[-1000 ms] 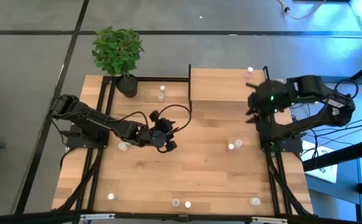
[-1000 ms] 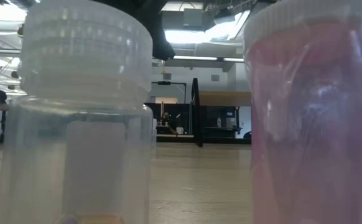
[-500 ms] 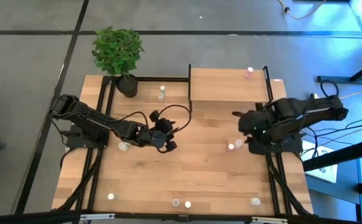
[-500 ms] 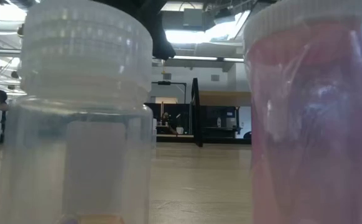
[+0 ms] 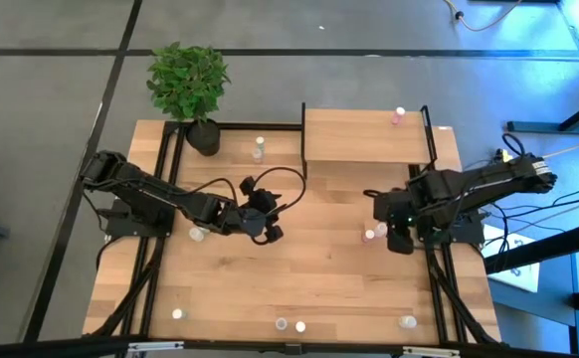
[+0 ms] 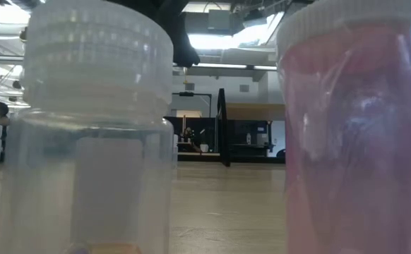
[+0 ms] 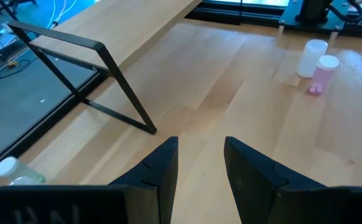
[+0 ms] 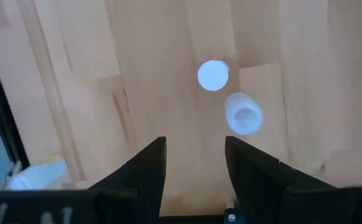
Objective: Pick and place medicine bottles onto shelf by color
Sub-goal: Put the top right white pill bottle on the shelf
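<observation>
Nearest bottles: a white-capped bottle (image 6: pixel 85 134) and a pink bottle (image 6: pixel 357 127) stand right against the low camera, filling its picture; in the high view they are probably the pair at the table's front edge (image 5: pixel 290 325).
Other front bottles: one near the front left corner (image 5: pixel 177 314), one near the front right (image 5: pixel 407 321).
Left gripper (image 5: pixel 268 225): well above the middle of the table (image 5: pixel 309 268), fingers (image 7: pixel 162 171) apart with a narrow gap and nothing between them.
Bottle by left arm: a white one (image 5: pixel 197 235) just beside the forearm.
Right gripper (image 5: pixel 381 225): hanging over the table's right part, jaws parted and empty, pointing down at two bottles.
Pair under right gripper: a white-capped pink bottle (image 5: pixel 369 236) and a white one (image 5: pixel 381 229), close together, just ahead of the fingertips (image 8: pixel 153 165).
Shelf (image 5: pixel 364 134): at the table's far edge, right of centre, with black posts.
Bottle on shelf: one white-capped pink bottle (image 5: pixel 399 115) near its far right corner.
Far bottles: two beside the plant (image 5: pixel 258 149).
Plant (image 5: pixel 188 85): potted, at the far left corner.
</observation>
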`<action>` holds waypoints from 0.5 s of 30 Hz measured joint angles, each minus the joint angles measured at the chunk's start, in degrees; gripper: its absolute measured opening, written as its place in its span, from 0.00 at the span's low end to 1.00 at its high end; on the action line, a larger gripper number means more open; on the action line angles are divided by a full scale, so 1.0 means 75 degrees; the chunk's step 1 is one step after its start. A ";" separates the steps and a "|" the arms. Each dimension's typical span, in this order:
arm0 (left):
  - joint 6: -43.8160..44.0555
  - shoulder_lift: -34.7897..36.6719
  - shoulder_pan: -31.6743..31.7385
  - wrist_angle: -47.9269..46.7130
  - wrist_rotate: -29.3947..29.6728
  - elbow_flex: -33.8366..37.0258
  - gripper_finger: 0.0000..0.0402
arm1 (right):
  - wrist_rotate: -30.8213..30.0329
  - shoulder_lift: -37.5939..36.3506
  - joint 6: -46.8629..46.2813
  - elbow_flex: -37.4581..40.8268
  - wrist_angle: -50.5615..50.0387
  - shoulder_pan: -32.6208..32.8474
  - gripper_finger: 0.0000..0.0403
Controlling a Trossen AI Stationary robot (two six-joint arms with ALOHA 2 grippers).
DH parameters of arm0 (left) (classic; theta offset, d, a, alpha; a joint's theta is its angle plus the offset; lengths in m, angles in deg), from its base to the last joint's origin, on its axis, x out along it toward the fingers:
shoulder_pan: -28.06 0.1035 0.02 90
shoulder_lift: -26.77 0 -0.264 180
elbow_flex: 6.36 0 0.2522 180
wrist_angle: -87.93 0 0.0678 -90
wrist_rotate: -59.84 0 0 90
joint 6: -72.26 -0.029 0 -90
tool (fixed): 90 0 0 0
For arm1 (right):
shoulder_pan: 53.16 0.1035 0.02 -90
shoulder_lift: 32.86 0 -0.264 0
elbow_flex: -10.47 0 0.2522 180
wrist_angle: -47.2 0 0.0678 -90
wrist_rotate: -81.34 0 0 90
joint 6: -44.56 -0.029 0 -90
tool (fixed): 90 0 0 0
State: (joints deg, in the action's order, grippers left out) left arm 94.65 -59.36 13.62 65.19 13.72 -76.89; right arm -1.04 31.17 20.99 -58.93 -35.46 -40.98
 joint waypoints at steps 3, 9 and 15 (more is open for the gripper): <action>-0.0001 0.0000 0.0000 0.0063 -0.0003 0.0000 0.31 | -0.0007 -0.0003 0.0218 0.0072 0.0115 -0.0003 0.42; -0.0003 0.0000 0.0000 0.0196 -0.0006 0.0000 0.31 | -0.0060 0.0000 0.0356 0.0235 0.0258 -0.0003 0.43; -0.0006 0.0000 0.0000 0.0283 -0.0006 0.0000 0.31 | -0.0047 -0.0003 0.0579 0.0358 0.0250 -0.0006 0.42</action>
State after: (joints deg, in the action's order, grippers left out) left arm 94.61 -59.36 13.62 67.32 13.67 -76.89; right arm -1.39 31.15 25.33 -56.24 -33.59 -41.02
